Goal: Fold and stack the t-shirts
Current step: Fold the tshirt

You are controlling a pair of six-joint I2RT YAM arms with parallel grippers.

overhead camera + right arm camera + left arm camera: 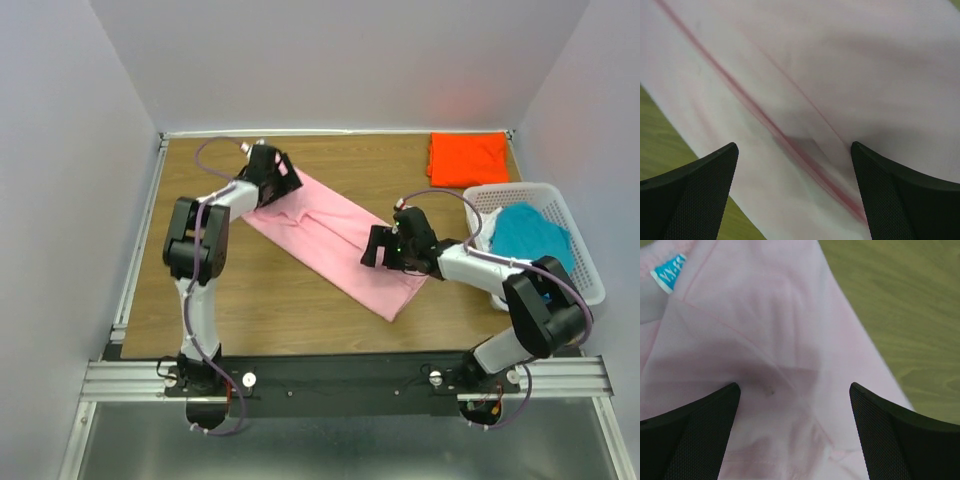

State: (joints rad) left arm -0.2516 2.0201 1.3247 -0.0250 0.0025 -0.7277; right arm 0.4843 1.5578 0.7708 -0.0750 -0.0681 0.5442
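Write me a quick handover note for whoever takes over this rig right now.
Left gripper: open, over the collar end of the pink shirt.
Right gripper: open, over its other end.
Pink shirt lies diagonally on the table, seemingly folded into a long strip.
Orange shirt sits folded at the far right corner.
Teal shirt is bunched in the basket.
To do: finish folding pink, fold teal, stack all three.

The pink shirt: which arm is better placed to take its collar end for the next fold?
Left. The left gripper is open directly over the collar end of the pink shirt, with the neck label in its view. The right gripper is nearer the hem.
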